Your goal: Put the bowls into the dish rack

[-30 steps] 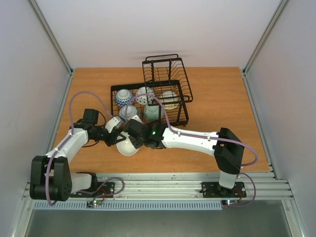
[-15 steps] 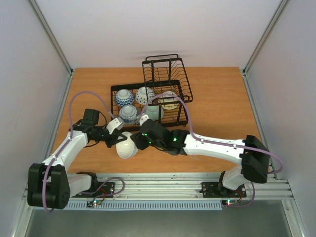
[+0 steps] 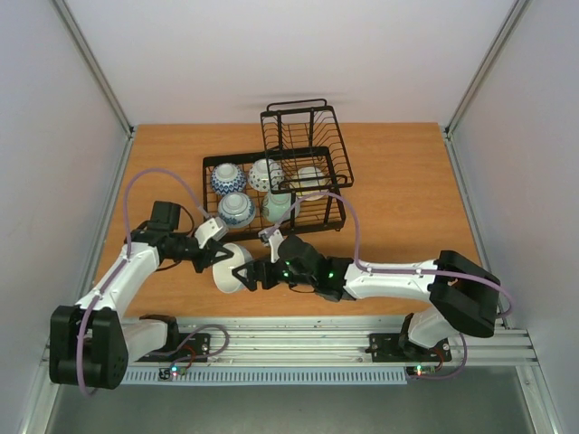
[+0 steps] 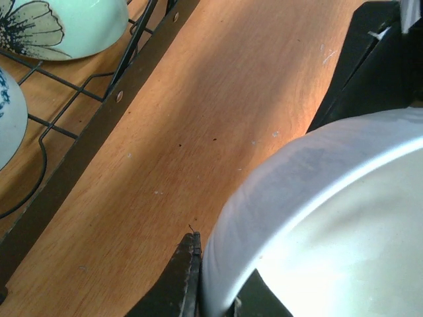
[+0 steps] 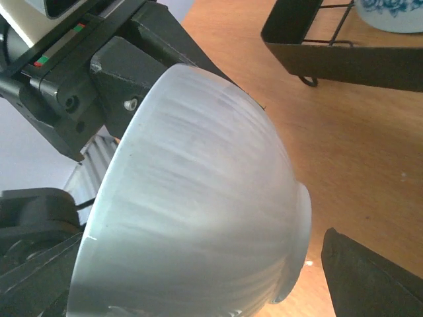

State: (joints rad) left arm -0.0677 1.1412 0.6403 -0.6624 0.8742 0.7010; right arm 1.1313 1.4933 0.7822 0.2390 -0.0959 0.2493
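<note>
**Overhead and wrist views.** The white bowl (image 3: pixel 232 269) is held off the wooden table (image 3: pixel 407 190), in front of the dish rack (image 3: pixel 331 161) and between the two arms. It is a plain, glossy ceramic bowl with no pattern, a rounded wall and a short foot ring. It is tipped on its side, with the foot towards the right arm and the mouth towards the left arm.

The left gripper (image 3: pixel 217 258) is clamped on the bowl's rim; in the left wrist view one finger (image 4: pixel 187 277) presses on the outer wall at the lip.

The right gripper (image 3: pixel 252 274) is spread wide at the bowl's foot end. In the right wrist view its dark finger (image 5: pixel 370 281) stands clear of the foot ring and grips nothing.

The rack is black wire, with a long lower basket and a smaller raised basket at its far right. The lower basket holds the other bowls: three blue-and-white patterned bowls (image 3: pixel 227 178) and a pale green bowl (image 3: pixel 279 206) with a dark-outlined flower on its wall. A further pale bowl (image 3: pixel 312 176) sits at the right end, its detail unclear.
</note>
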